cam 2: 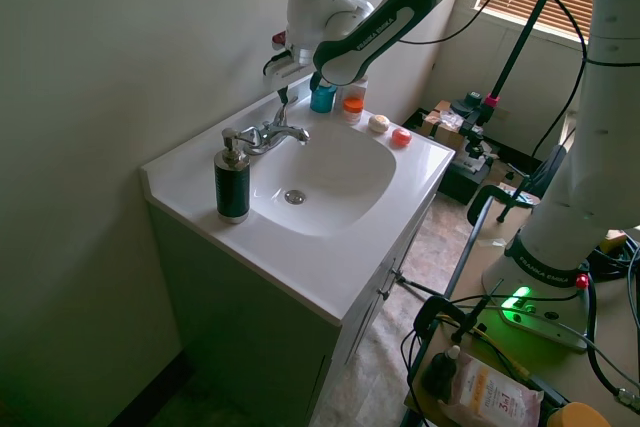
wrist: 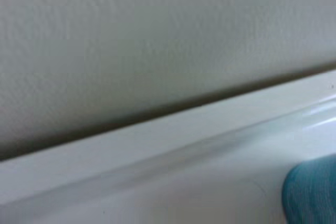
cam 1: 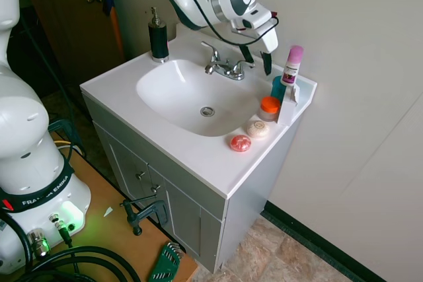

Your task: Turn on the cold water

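Note:
The chrome faucet stands at the back of the white sink basin, with a slim lever handle on each side. No cold water shows at the spout. My gripper hangs open just above and behind the handle nearest the teal cup. One dark finger is close over that handle, without clear contact. The wrist view shows only the wall, the backsplash ledge and a blurred teal shape.
A black pump bottle stands on the counter beside the faucet's other handle. Past the gripper are a pink-capped bottle, an orange-lidded jar and two round soaps. The wall runs close behind the faucet.

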`<state>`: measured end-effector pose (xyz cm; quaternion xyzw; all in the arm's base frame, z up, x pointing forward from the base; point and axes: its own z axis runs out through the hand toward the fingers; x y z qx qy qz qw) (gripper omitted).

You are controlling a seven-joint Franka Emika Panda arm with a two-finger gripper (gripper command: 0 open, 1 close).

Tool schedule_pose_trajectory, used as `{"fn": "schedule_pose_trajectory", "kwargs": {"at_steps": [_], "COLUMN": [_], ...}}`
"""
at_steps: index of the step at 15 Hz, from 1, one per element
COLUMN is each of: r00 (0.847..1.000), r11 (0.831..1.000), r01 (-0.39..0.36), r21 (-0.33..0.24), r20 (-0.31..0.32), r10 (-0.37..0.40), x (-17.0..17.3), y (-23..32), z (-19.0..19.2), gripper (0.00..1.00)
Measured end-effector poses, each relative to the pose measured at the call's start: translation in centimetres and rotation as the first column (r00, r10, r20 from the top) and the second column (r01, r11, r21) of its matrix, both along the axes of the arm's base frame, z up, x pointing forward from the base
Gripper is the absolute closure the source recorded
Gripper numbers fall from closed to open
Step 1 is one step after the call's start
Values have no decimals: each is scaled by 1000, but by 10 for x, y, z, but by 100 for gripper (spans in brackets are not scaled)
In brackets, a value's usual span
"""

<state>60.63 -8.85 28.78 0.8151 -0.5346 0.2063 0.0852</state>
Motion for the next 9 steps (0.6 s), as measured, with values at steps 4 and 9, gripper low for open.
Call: {"fn": "schedule_pose_trajectory", "kwargs": {"at_steps": [4, 9], "r00": [999, 993], "r11": [997, 979], "r01": [8, -46], "r21": [73, 197], "r20": [-38, -97], "r10": [-5, 66], "x": [-45, -118], "y": [13, 59], "z": [7, 21], "gripper": [0, 0]}}
